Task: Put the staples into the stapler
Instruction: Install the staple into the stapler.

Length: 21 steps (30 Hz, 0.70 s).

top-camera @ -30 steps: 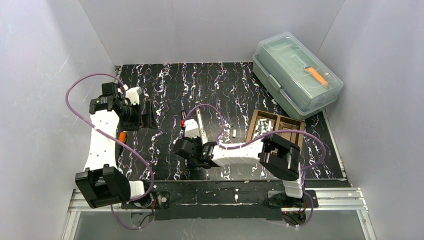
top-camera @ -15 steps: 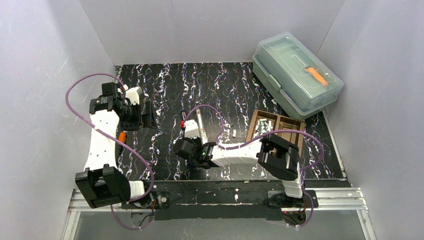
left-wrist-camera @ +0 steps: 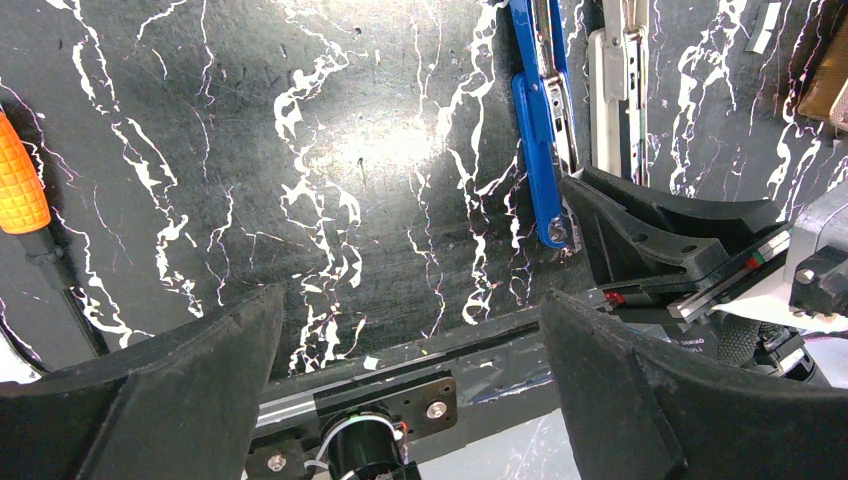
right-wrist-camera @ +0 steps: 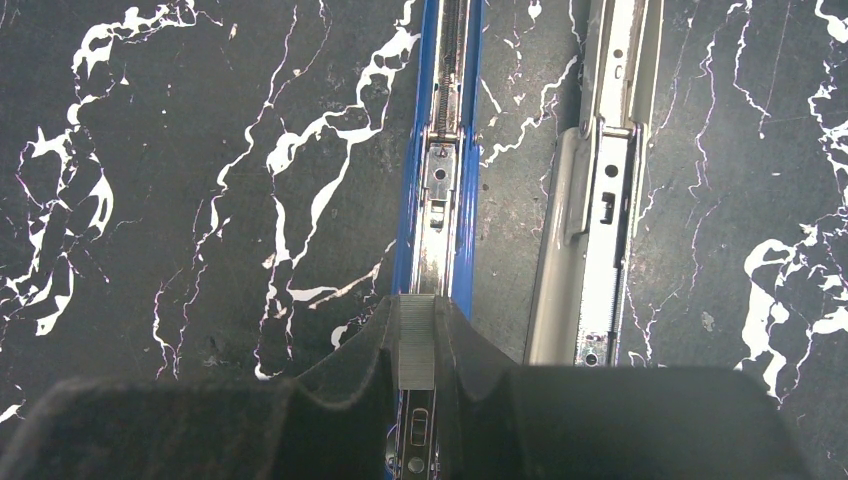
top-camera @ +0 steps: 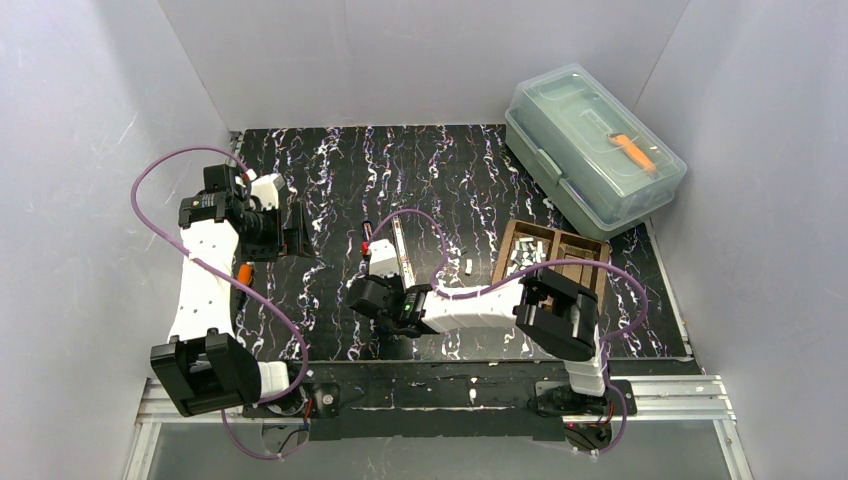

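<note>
Clamped narrow, the right pincer [right-wrist-camera: 416,318] holds a strip of staples [right-wrist-camera: 415,352] between its pads, directly over the open channel of the blue stapler [right-wrist-camera: 441,120]. That stapler lies flat near the middle of the tabletop [top-camera: 330,170], a little toward the near edge. Strip and channel look lined up lengthwise in the right wrist view; whether the strip already touches the channel I cannot tell. To do this well, I judge the strip should go down level, seated squarely in the channel and clear of the spring pusher [right-wrist-camera: 437,182] further along. The pads should part only once it sits flat, or it may tip out sideways. A pale grey rail [right-wrist-camera: 604,200] lies just beside the blue one, so drift toward the right edge risks the wrong slot. More staples [top-camera: 524,256] wait in the brown tray [top-camera: 592,262] near the right edge. The left pincer [left-wrist-camera: 410,335] hangs wide open, holding nothing, near the left edge, with an orange handle [left-wrist-camera: 20,185] beneath it
</note>
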Each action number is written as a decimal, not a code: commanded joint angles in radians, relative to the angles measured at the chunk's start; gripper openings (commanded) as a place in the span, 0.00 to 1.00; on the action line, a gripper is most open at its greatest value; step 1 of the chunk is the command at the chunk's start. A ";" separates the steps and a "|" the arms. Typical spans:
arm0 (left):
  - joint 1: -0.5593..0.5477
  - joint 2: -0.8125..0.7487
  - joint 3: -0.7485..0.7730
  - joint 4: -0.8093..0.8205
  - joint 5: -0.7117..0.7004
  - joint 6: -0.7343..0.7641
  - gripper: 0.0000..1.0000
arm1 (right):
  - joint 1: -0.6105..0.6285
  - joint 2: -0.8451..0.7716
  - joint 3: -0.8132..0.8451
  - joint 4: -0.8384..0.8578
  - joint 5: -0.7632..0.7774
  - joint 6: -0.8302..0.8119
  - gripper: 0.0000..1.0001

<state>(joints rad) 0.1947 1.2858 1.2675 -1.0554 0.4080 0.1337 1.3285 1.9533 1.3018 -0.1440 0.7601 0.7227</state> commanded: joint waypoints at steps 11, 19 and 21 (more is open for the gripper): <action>0.007 -0.018 0.006 -0.024 0.011 0.005 0.99 | -0.002 -0.058 0.007 0.035 0.055 0.000 0.01; 0.007 -0.019 0.004 -0.022 0.012 0.005 0.99 | -0.002 -0.064 -0.005 0.036 0.059 0.008 0.01; 0.007 -0.019 0.004 -0.022 0.014 0.004 0.99 | -0.002 -0.061 -0.006 0.036 0.058 0.009 0.01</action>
<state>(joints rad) 0.1944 1.2858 1.2675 -1.0550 0.4080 0.1337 1.3285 1.9366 1.2995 -0.1352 0.7830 0.7227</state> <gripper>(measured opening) 0.993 0.228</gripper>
